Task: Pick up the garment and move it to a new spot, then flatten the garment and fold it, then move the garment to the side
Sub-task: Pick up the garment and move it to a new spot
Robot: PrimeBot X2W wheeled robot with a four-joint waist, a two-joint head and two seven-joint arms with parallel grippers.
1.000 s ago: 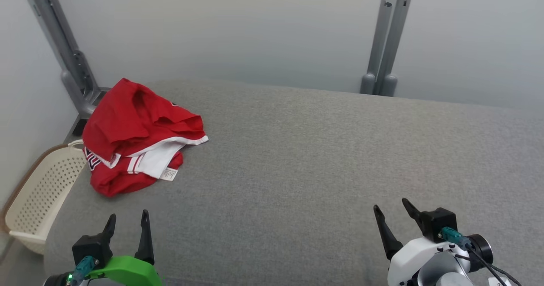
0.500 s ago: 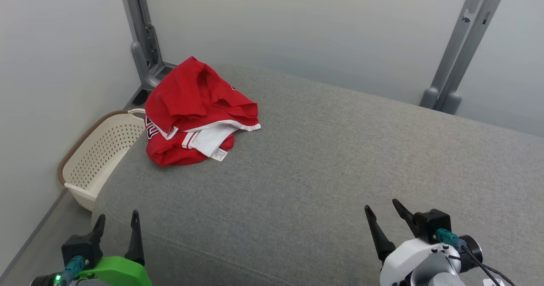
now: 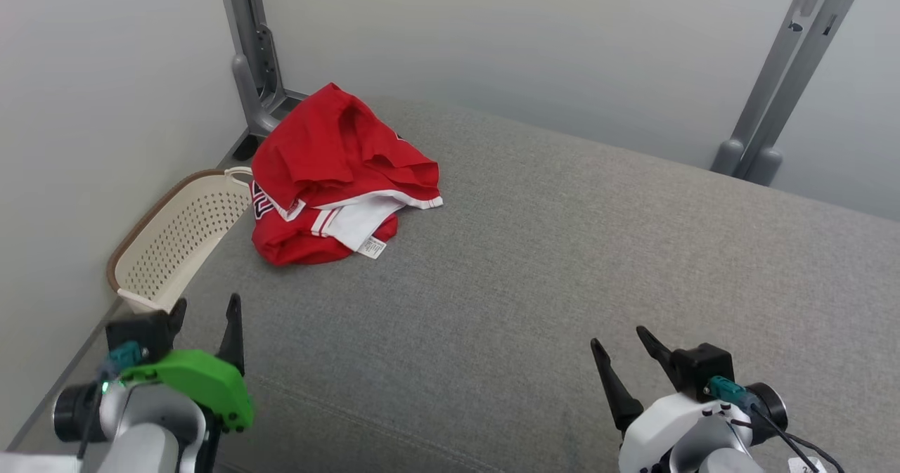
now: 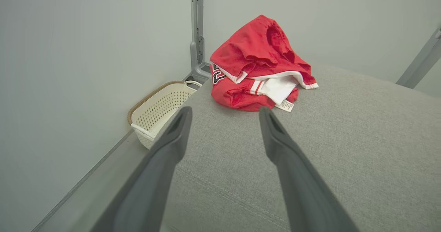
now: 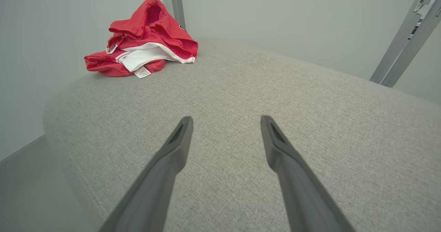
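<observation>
Head view: crumpled red garment [image 3: 330, 157], white trim showing; left hand [image 3: 206, 301], right hand [image 3: 619, 337] spread.

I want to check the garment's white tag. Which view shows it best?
Left wrist view: the tag is largest there, at the near edge of the garment. Head and right wrist views show it smaller.

Left gripper [image 3: 207, 303]: lower left of the head view; two dark fingers point up the frame, jaws wide apart.
Left wrist [image 3: 193, 383]: green cover over a pale grey forearm, at the bottom left corner.
Right gripper [image 3: 619, 337]: lower right of the head view; fingers lean toward the upper left, jaws wide apart.
Right wrist [image 3: 664, 420]: white housing, at the bottom edge.
</observation>
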